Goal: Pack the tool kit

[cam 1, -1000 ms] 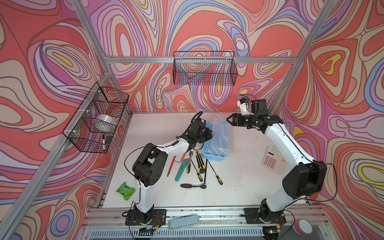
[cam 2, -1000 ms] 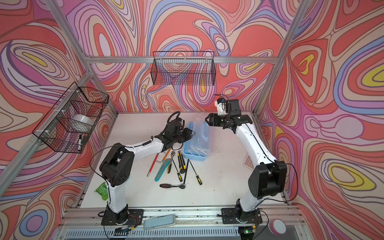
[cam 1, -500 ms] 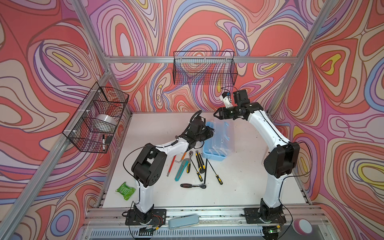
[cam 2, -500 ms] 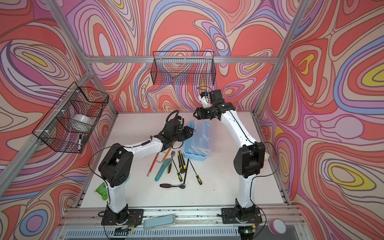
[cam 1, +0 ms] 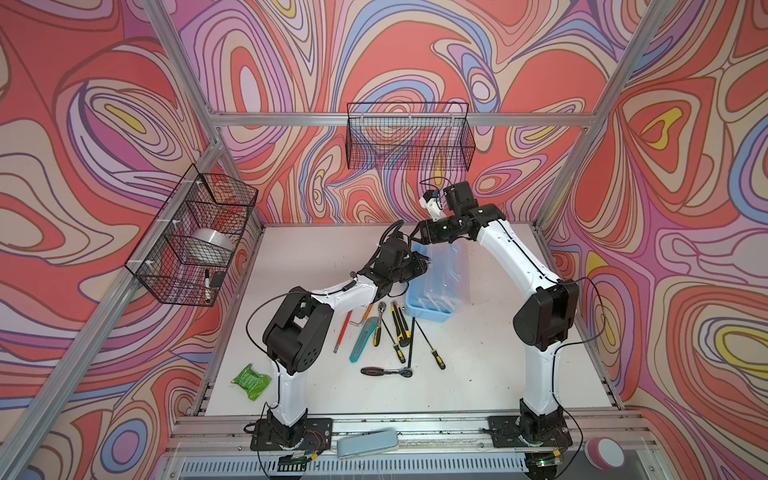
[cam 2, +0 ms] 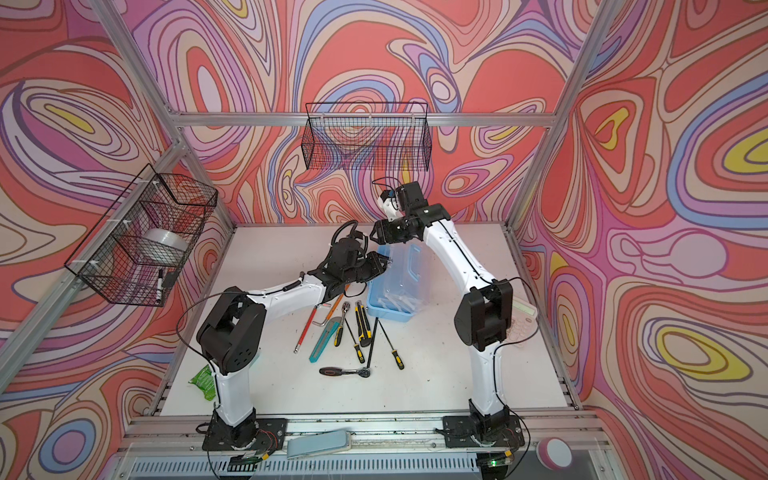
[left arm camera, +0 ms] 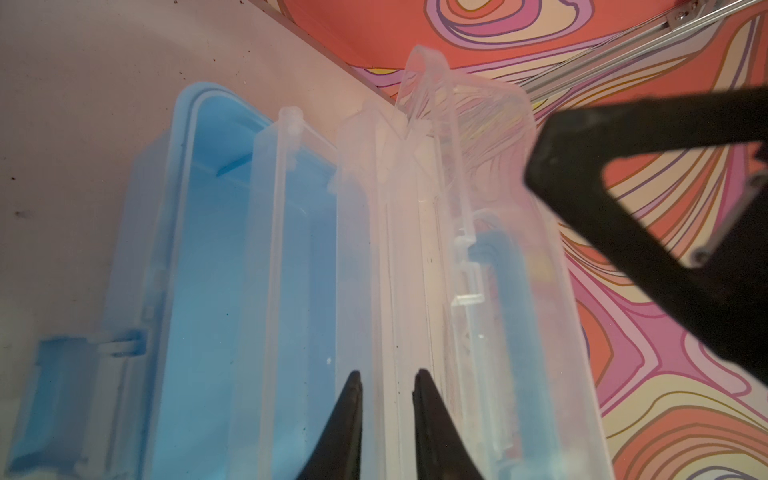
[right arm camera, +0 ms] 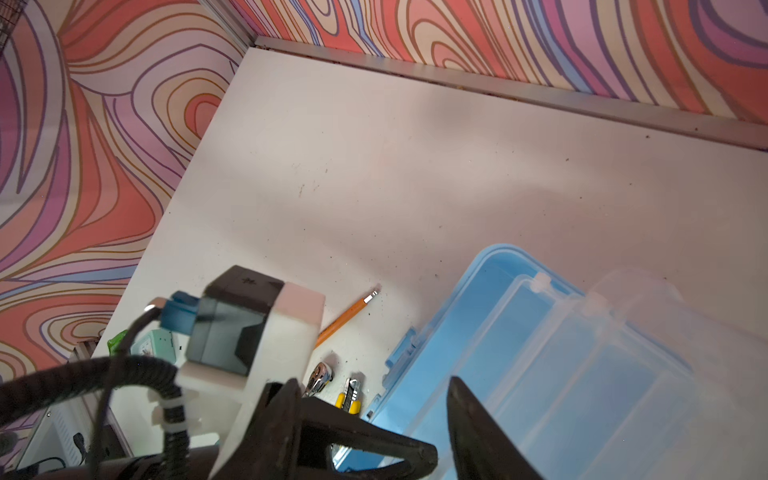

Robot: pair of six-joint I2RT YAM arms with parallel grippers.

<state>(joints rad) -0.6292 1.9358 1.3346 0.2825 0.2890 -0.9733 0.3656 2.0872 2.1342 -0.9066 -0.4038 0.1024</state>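
Observation:
The light blue case (cam 1: 428, 309) of the tool kit sits mid-table, its clear lid (cam 1: 451, 274) raised and a clear tray (right arm camera: 582, 374) inside. My left gripper (left arm camera: 386, 374) is at the case's left side (cam 1: 422, 266), part open and not gripping the lid. My right gripper (cam 1: 422, 240) hovers over the case's far end, open and empty (right arm camera: 443, 417). Loose tools lie in front of the case: a teal utility knife (cam 1: 360, 341), a ratchet (cam 1: 386, 371), yellow-handled screwdrivers (cam 1: 432, 351) and a red-handled tool (cam 1: 343, 328).
A green packet (cam 1: 250, 380) lies at the table's front left. Wire baskets hang on the left wall (cam 1: 195, 241) and back wall (cam 1: 409, 141). A pink calculator (cam 2: 524, 326) sits behind the right arm. A pedal (cam 1: 368, 442) rests on the front rail.
The right arm has swung left from the right side to above the case's far end, and its jaws have narrowed a little. The left gripper has stayed in place.

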